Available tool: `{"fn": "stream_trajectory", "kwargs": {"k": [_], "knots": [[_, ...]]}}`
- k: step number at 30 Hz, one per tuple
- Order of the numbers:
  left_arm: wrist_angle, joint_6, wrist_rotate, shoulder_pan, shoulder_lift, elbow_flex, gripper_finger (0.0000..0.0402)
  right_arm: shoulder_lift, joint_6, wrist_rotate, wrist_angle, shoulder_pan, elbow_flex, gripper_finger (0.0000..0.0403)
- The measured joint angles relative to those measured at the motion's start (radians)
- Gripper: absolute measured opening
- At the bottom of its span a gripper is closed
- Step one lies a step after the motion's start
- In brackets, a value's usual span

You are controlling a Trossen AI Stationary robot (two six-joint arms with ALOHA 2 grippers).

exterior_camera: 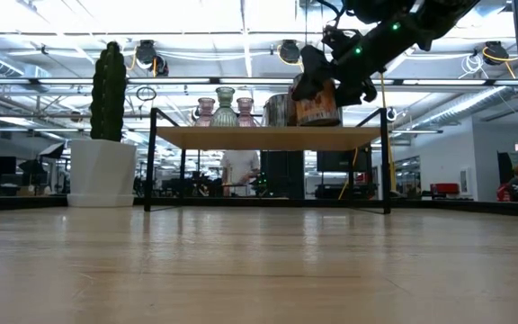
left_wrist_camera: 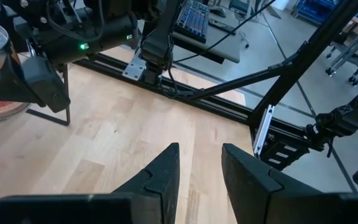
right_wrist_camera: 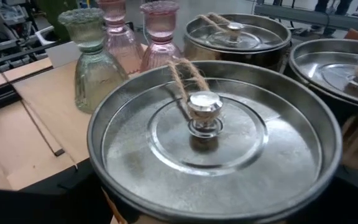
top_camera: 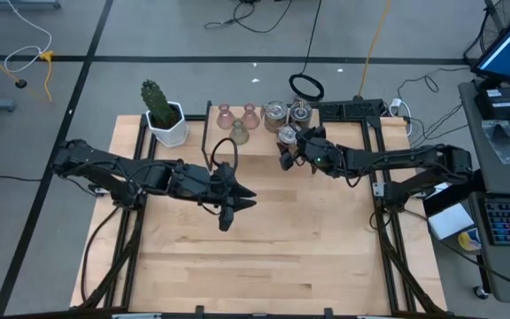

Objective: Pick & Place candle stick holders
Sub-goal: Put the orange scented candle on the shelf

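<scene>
The right claw (top_camera: 285,152), clamped on the orange-copper holder (exterior_camera: 317,106) just above the shelf (exterior_camera: 268,137), should keep it level and clear of the 2 silvery-grey holders (right_wrist_camera: 238,34); the left claw (left_wrist_camera: 197,163) waits, fingers apart.

Two pinkish ribbed glass candle stick holders (right_wrist_camera: 160,28) are glowing rose beside an olive-green textured glass holder (right_wrist_camera: 95,59). A silvery-grey round metal holder (right_wrist_camera: 213,134) is showing a shiny pan with a tan twine loop (right_wrist_camera: 185,78) at its centre knob, and its side is showing orange-copper in the low view (exterior_camera: 317,106). Two more silvery-grey metal holders (right_wrist_camera: 238,37) are gleaming behind it. A white faceted pot (top_camera: 168,127) is carrying a green cactus (top_camera: 156,100). The pale blond wooden table (top_camera: 264,257) is showing plank seams under black arms.
</scene>
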State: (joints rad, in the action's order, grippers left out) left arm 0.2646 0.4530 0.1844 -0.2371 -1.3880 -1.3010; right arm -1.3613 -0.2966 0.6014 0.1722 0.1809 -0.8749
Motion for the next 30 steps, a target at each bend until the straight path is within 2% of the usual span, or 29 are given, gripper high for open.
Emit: {"fn": "stream_trajectory", "kwargs": {"k": [25, 30], "knots": [[0.0, -0.004, 0.0, 0.0, 0.0, 0.0, 0.012, 0.0, -0.115, -0.006, 0.036, 0.015, 0.0, 0.037], [0.0, -0.004, 0.0, 0.0, 0.0, 0.0, 0.012, -0.02, -0.119, -0.051, 0.04, 0.021, -0.002, 0.037]]}}
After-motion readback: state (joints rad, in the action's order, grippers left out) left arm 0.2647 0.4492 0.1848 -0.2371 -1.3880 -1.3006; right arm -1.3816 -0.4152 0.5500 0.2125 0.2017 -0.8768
